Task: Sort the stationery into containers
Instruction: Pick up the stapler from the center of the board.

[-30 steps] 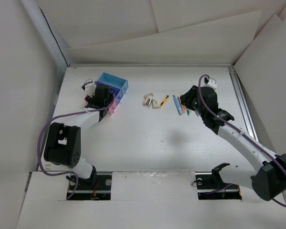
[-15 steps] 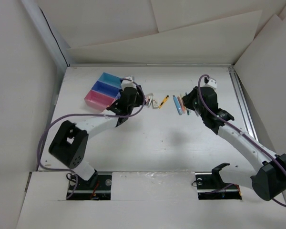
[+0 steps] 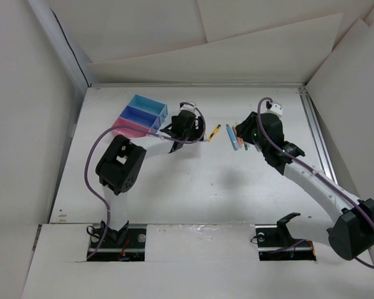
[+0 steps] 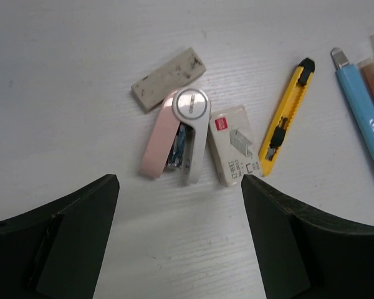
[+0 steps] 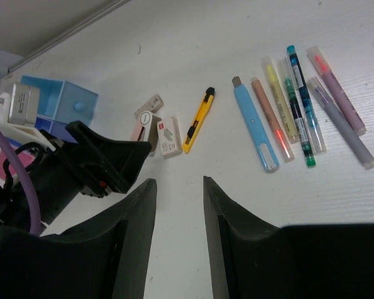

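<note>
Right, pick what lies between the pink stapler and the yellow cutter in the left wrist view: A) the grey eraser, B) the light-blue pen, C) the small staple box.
C: the small staple box lies with the pink stapler on its left and the yellow cutter on its right.

Bare table [image 4: 62,75] lies left of the pink stapler [image 4: 165,140]; staple box [image 4: 234,152] and yellow cutter [image 4: 287,118] crowd its right.
</note>
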Robot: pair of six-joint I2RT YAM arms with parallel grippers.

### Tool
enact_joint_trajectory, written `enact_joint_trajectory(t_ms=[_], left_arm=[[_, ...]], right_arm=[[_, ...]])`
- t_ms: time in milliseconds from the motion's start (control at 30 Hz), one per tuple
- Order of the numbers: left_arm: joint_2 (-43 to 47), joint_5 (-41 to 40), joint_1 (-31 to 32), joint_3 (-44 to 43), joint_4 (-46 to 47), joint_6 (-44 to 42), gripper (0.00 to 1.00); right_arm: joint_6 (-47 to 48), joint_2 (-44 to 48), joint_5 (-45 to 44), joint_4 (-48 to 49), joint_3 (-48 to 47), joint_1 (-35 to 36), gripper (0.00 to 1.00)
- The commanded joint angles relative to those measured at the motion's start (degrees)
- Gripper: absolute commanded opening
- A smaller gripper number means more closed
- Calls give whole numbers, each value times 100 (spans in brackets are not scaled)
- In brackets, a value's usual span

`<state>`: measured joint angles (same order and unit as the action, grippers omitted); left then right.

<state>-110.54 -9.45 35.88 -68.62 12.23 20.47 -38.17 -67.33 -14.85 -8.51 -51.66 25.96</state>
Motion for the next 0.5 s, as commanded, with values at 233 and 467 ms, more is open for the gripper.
enact_joint_trajectory(t_ms=[233,467], left_arm=[[-661,-355,-19,-767,-291,-386,61],[-767,-355,-19,-872,-291,-439,38]], right_arm=[[29,18,-97,236,-134,41,42],[29,-35,-97,236,-134,41,42]])
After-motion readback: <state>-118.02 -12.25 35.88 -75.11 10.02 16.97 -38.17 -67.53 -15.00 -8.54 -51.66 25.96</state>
